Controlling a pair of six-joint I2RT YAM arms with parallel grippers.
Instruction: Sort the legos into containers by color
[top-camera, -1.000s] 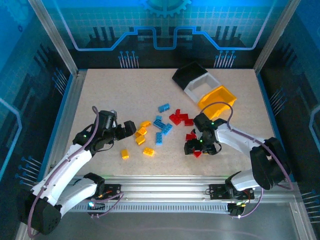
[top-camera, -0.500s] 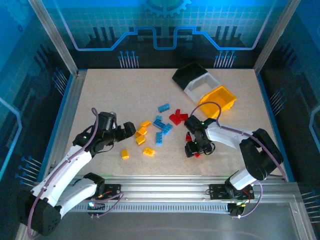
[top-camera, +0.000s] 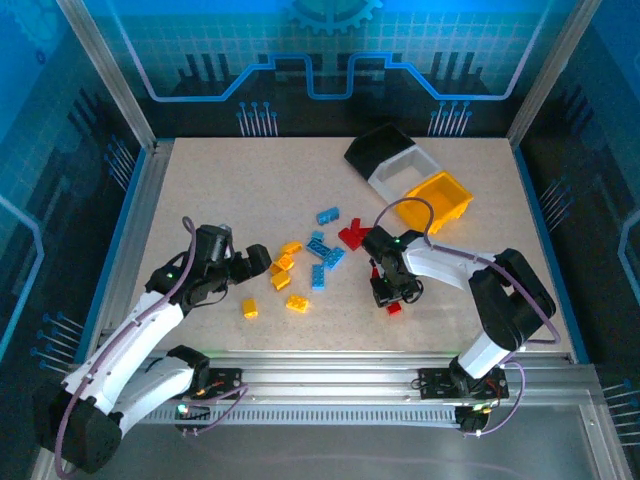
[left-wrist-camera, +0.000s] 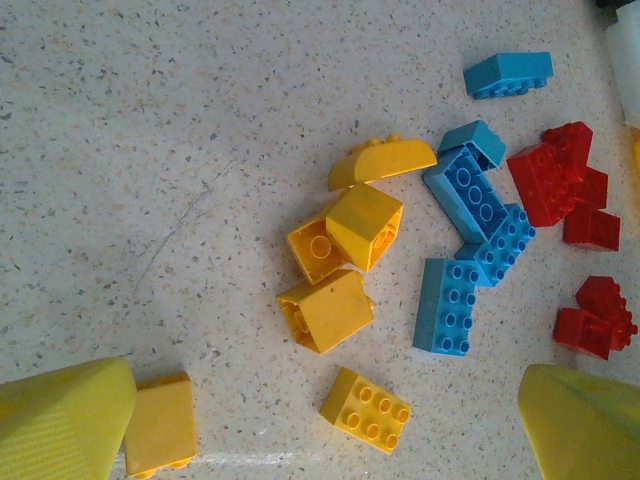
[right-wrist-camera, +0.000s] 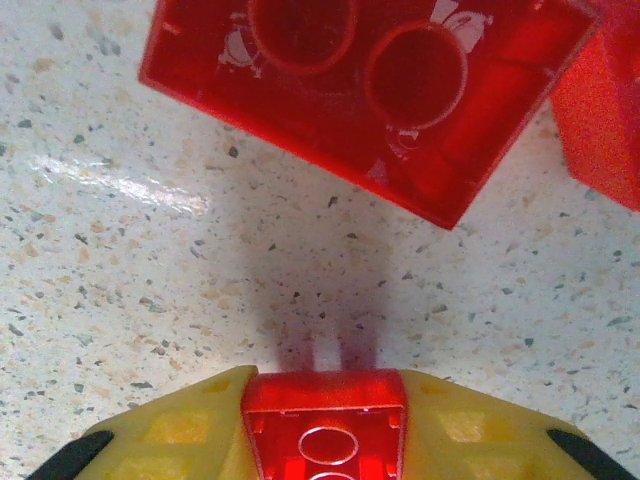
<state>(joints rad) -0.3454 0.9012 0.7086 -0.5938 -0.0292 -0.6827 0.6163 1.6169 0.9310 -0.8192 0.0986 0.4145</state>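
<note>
The legos lie mid-table in three groups: orange-yellow (top-camera: 283, 270), blue (top-camera: 322, 250) and red (top-camera: 355, 236). Low over the table, my right gripper (top-camera: 392, 288) (right-wrist-camera: 325, 400) is shut on a small red brick (right-wrist-camera: 325, 445), pinched between its yellow pads. A larger red brick (right-wrist-camera: 365, 90) lies upside down just ahead of it. My left gripper (top-camera: 258, 258) (left-wrist-camera: 325, 405) stands open over the yellow pieces, with a yellow six-stud brick (left-wrist-camera: 366, 411) on the table beyond its fingers (left-wrist-camera: 60, 420) and untouched. The black (top-camera: 378, 146), white (top-camera: 388, 183) and orange-yellow (top-camera: 458, 205) containers sit at the back right.
A lone yellow brick (top-camera: 249, 308) and a red brick (top-camera: 394, 308) lie nearer the front edge. Blue bricks (left-wrist-camera: 448, 305) and red bricks (left-wrist-camera: 560, 175) crowd the right of the left wrist view. Metal frame rails border the table.
My right gripper has shifted a little left and its jaws have come together on the small red brick. The left arm has stayed put.
</note>
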